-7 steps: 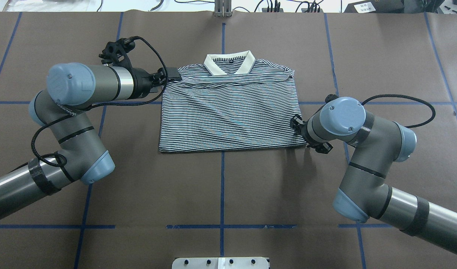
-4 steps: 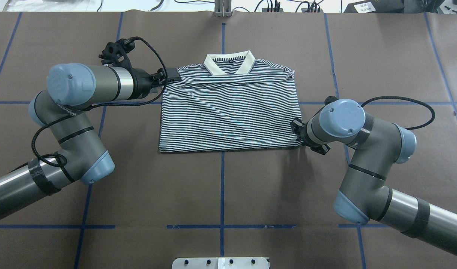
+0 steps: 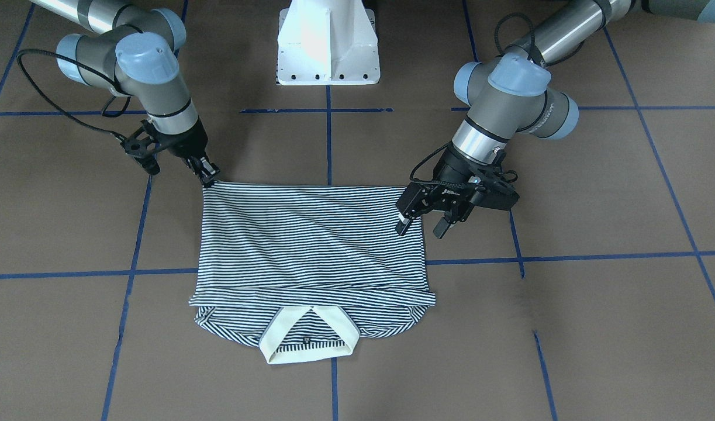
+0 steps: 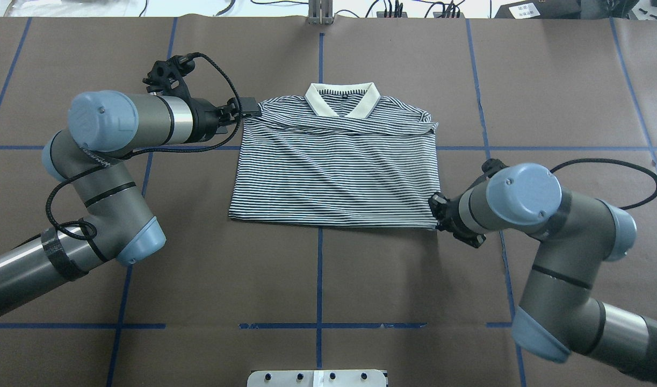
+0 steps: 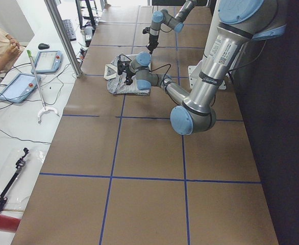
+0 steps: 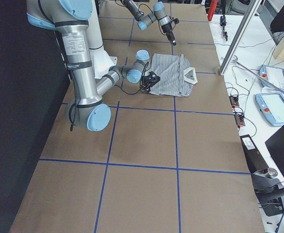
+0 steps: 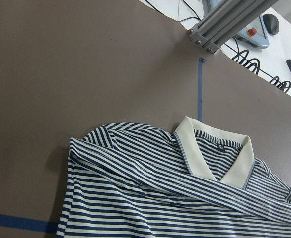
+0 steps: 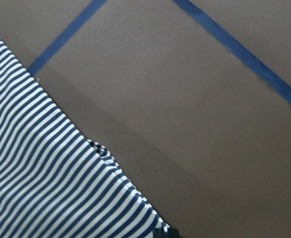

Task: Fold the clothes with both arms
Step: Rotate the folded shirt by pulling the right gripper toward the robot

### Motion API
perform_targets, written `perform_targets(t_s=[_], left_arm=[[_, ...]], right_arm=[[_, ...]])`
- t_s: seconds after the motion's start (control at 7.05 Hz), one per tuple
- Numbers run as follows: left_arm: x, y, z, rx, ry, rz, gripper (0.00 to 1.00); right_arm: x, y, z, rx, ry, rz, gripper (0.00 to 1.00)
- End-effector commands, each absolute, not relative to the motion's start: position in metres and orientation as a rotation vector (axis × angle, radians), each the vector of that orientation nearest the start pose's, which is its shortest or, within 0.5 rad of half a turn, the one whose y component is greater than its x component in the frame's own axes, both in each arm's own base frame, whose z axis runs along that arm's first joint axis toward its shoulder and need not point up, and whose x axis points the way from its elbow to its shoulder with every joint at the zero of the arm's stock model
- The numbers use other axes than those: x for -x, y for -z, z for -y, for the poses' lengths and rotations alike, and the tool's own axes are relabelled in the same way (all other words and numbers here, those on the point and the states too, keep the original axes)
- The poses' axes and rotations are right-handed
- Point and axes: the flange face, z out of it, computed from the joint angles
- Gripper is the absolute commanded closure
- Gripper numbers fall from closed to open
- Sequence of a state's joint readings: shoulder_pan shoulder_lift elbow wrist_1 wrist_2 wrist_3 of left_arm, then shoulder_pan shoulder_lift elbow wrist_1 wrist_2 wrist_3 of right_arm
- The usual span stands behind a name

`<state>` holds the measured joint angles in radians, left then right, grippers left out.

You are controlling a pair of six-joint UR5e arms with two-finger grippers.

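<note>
Lying folded on the table (image 4: 317, 269), the shirt (image 4: 333, 161) is pinched at a hem corner by the right gripper (image 3: 209, 175). The left gripper (image 3: 420, 230) is spread at its side edge. Arm lettering (image 3: 549, 109) cannot be read.

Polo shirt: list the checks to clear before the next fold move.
1. Right gripper shut on the polo shirt's hem corner: ok.
2. Left gripper gripping the shirt: not ok; its fingers are open with nothing between them.
3. Fabric lying smooth: not ok; diagonal wrinkles cross the middle.
4. Collar away from both grippers: ok.
5. Right grip catching every layer: cannot tell.
</note>
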<state>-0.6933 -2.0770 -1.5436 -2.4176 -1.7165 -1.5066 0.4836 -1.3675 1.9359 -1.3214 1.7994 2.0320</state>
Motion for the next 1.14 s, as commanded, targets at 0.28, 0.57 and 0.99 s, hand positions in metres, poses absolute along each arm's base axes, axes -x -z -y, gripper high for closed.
perform_targets(t_s=[0.28, 0.57, 0.99], left_arm=[[-0.440, -0.267, 0.515, -0.357, 0.454, -1.324, 0.00], [-0.462, -0.250, 0.479, -0.237, 0.447, -1.384, 0.00], [-0.485, -0.247, 0.372, -0.050, 0.405, -1.199, 0.11]], right_arm=[[0.424, -0.304, 0.141, 0.436, -0.450, 0.885, 1.00], [0.425, -0.302, 0.139, 0.441, -0.452, 0.888, 0.01], [0.386, -0.295, 0.235, 0.337, -0.656, 0.960, 0.00]])
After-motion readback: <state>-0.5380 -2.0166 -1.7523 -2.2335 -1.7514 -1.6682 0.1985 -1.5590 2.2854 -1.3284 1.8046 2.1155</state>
